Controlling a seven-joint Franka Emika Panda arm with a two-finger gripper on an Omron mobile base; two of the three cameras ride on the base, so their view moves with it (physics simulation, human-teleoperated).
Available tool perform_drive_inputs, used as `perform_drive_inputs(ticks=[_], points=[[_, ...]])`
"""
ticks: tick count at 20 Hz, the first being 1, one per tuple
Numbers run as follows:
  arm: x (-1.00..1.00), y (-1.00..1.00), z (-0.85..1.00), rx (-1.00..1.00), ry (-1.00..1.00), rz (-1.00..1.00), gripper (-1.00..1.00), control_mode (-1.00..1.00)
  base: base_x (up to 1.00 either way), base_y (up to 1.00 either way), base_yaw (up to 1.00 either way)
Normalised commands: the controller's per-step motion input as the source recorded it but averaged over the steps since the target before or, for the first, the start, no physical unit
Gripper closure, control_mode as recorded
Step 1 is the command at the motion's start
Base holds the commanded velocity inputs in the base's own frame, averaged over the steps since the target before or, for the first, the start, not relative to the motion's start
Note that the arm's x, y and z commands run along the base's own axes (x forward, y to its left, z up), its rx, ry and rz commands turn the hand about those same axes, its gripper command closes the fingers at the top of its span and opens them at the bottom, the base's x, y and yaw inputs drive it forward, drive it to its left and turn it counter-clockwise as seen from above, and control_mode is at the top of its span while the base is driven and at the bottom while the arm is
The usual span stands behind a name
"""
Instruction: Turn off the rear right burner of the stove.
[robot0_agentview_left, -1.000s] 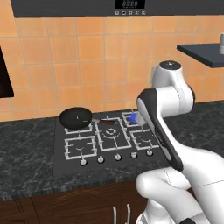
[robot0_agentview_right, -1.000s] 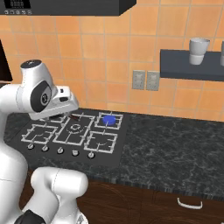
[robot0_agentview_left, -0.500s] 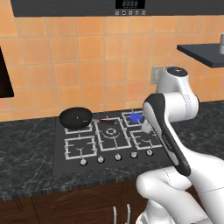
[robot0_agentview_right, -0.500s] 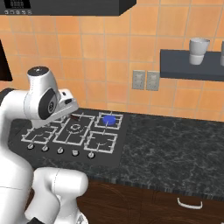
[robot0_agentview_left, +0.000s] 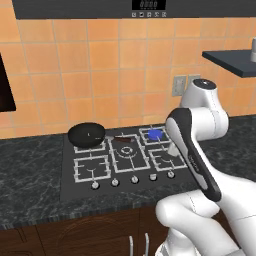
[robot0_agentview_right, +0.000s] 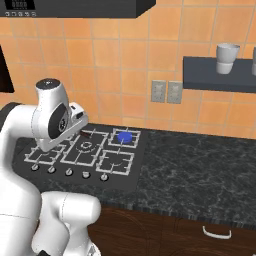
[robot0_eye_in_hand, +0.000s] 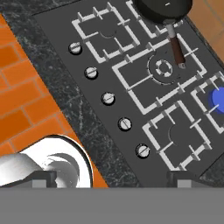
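Note:
The stove (robot0_agentview_left: 102, 186) is a flat black cooktop set into a dark stone counter. Its rear right burner (robot0_agentview_left: 156, 133) (robot0_agentview_right: 124, 136) glows bright blue, and the hand view catches it at the right edge (robot0_eye_in_hand: 217, 99). Five small silver knobs (robot0_eye_in_hand: 108, 98) line the stove's front edge (robot0_agentview_left: 134, 179) (robot0_agentview_right: 69, 172). My gripper (robot0_eye_in_hand: 111, 179) hangs above the counter's front, over the knob row. It is open, its fingertips (robot0_eye_in_hand: 41, 178) far apart with nothing between them. In the left base view my forearm hides part of the stove's right side.
A black pan (robot0_agentview_left: 86, 133) (robot0_eye_in_hand: 164, 8) with a dark red handle (robot0_eye_in_hand: 177, 47) sits on the rear left burner, the handle reaching toward the middle burner (robot0_eye_in_hand: 162, 68). Two wall outlets (robot0_agentview_right: 166, 92) and a dark shelf (robot0_agentview_right: 220, 75) with a cup (robot0_agentview_right: 227, 58) are to the right.
My arm has shifted slightly, the upper joint moving a little right and down in both base views. The rear right burner still glows blue.

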Motion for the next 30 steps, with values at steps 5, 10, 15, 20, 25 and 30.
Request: perform_drive_inputs(ticks=[5, 10, 15, 20, 25, 30], points=[[0.09, -0.03, 0.0, 0.0, 0.0, 0.02, -1.0, -1.0, 0.0, 0.0, 0.0], [0.11, -0.2, 0.0, 0.0, 0.0, 0.03, -1.0, -1.0, 0.0, 0.0, 0.0], [0.12, -0.08, 0.0, 0.0, 0.0, 0.02, -1.0, -1.0, 0.0, 0.0, 0.0], [0.29, 0.0, -0.01, 0.0, 0.0, 0.0, -1.0, -1.0, 0.0, 0.0, 0.0], [0.18, 0.0, -0.23, 0.0, 0.04, 0.01, -1.0, -1.0, 0.0, 0.0, 0.0], [0.07, 0.15, -0.37, -0.02, 0.09, 0.04, -1.0, -1.0, 0.0, 0.0, 0.0]])
